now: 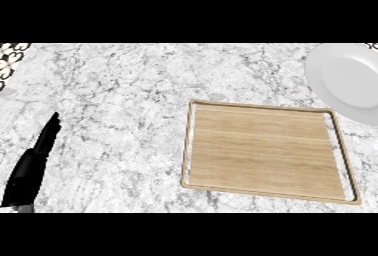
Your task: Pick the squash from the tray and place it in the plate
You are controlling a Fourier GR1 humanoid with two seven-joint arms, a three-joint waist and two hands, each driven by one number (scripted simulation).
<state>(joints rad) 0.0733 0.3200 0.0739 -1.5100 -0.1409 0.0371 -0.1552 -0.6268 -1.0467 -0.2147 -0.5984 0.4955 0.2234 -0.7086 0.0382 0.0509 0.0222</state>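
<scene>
A square wooden tray (pixel 193 150) lies on the marble counter right of centre, with nothing on its surface. A white plate (pixel 347 80) sits at the upper right, partly cut off by the view's edge, and it holds nothing. I see no squash anywhere in the head view. My left hand (pixel 33 162) rests at the lower left edge, fingers straight and pointing up, well away from the tray. My right hand does not show.
The counter is white and grey marble (pixel 111 100). A black-and-white patterned object (pixel 11 57) shows at the upper left corner.
</scene>
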